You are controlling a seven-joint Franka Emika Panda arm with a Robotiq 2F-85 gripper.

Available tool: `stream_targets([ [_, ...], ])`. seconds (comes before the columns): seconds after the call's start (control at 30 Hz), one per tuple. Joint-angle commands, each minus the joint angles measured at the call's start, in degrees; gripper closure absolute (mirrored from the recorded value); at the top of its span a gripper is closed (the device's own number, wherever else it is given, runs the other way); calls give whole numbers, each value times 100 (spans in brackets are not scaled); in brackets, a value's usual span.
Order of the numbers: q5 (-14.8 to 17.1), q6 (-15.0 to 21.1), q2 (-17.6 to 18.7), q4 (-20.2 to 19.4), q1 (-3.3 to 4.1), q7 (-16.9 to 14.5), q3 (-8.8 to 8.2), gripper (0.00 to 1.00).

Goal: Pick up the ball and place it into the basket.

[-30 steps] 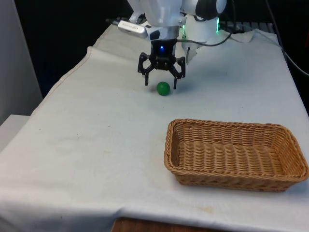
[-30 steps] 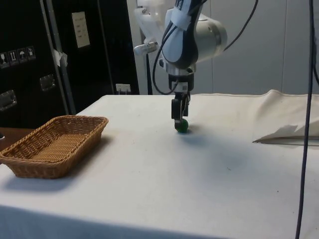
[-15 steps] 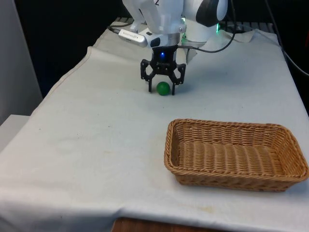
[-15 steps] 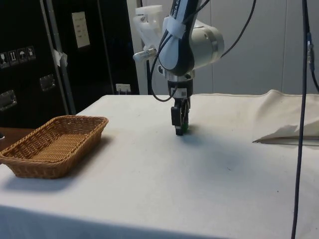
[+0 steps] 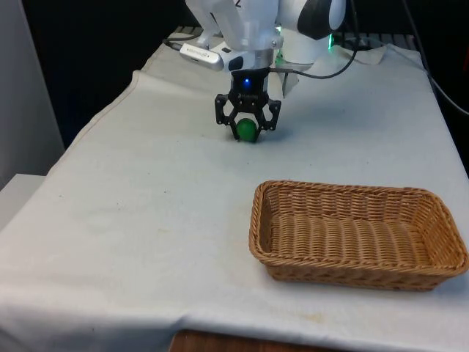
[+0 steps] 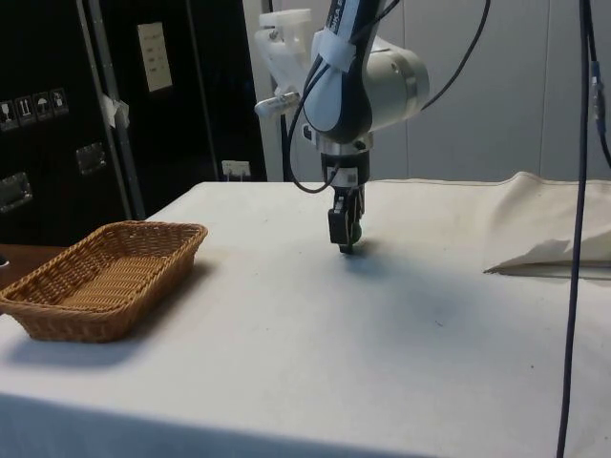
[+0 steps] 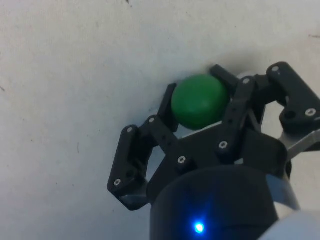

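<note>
A small green ball [image 5: 247,130] sits between the fingers of my black gripper [image 5: 247,133], low over the white cloth at the far middle of the table. In the wrist view both fingers press against the ball [image 7: 199,101], so my gripper [image 7: 199,102] is shut on it. From the side, my gripper [image 6: 347,240] hides most of the ball [image 6: 353,234], with only a green sliver visible. The wicker basket [image 5: 357,196] stands empty near the table's front at the front view's right, well apart from the gripper; it is also in the side view [image 6: 107,246].
Folded white cloth [image 6: 549,250] is bunched at the table's far side in the side view. A black cable [image 6: 579,210] hangs down near it. The table's edges [image 5: 95,117] lie close on the front view's left.
The fingers have gone from wide open around the ball to shut on it. The gripper came down over the ball and sits a little lower now than earlier.
</note>
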Motion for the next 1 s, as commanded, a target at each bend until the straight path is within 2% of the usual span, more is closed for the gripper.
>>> stream_targets([
  [0.0,-6,-17,-97,-23,11,-6,-17,100],
  [0.03,0,6,-11,0,0,0,0,100],
  [0.17,-97,-52,-275,-74,103,97,-126,100],
  [0.27,-143,-52,-413,-115,132,149,-149,100],
  [0.3,-29,-17,-413,-97,34,40,-23,100],
  [0.33,-155,-52,-453,-126,138,166,-149,100],
  [0.53,-241,-46,-728,-178,183,269,-172,100],
  [0.57,-69,-17,-773,-178,80,115,-29,100],
  [0.6,-246,-40,-756,-183,189,281,-172,100],
  [0.67,-315,-52,-865,-178,206,355,-172,100],
  [0.87,-533,-86,-1094,-120,223,573,-138,100],
  [0.9,-367,-23,-1112,-155,143,418,-23,100],
  [0.93,-567,-86,-1123,-109,229,602,-132,100],
  [0.97,-596,-92,-1152,-97,229,636,-126,100],
])
